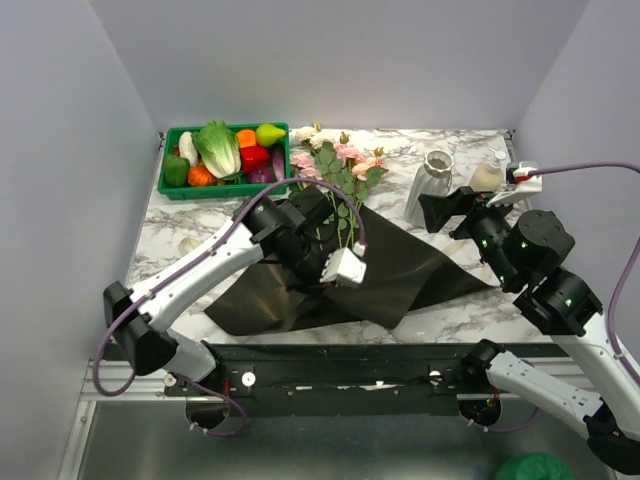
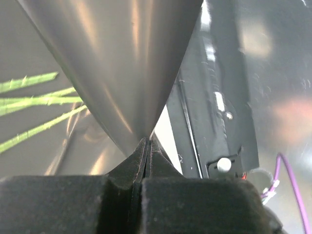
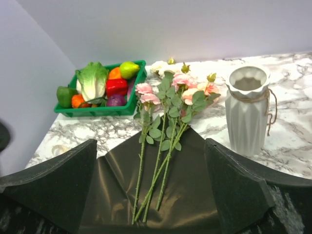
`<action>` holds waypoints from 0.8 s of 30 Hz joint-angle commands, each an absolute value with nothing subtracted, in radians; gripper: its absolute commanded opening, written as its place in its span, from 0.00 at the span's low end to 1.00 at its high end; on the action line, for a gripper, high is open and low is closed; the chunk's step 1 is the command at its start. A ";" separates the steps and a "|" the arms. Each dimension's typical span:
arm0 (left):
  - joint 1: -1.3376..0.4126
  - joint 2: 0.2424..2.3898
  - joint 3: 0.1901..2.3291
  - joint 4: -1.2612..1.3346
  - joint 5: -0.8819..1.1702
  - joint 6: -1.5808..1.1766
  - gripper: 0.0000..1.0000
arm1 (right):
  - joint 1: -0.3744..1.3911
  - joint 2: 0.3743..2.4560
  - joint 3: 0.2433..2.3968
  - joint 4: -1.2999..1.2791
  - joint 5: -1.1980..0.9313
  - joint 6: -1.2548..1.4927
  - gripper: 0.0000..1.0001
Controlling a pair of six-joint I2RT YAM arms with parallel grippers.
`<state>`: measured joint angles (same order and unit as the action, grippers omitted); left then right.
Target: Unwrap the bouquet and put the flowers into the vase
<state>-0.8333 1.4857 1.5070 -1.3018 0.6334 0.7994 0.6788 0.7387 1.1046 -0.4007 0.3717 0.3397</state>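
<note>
The dark paper (image 1: 400,270) lay open on the desk (image 1: 460,150) under the flowers (image 3: 165,112), near the vase (image 3: 247,114). The left gripper (image 2: 147,146) pinched a paper fold (a tug could scatter the stems); the right gripper (image 3: 150,161), spread wide, might bump the vase.

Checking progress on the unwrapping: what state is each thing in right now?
Paper: spread open, one edge pinched up.
Flowers: unwrapped, lying loose on the paper.
Vase: upright, no flowers in it.
Left gripper: shut on the paper.
Right gripper: open, holding nothing.
Crate: full of vegetables.
</note>
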 commanded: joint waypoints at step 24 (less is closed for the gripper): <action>-1.256 1.069 1.476 -1.263 0.626 0.813 0.99 | 0.767 0.890 0.841 -0.497 0.262 0.540 0.86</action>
<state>-1.2514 1.1282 1.4769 -1.3220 0.6666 0.8387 0.7315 0.9039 0.8700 -0.4812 0.2871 0.5018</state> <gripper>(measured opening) 0.986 0.867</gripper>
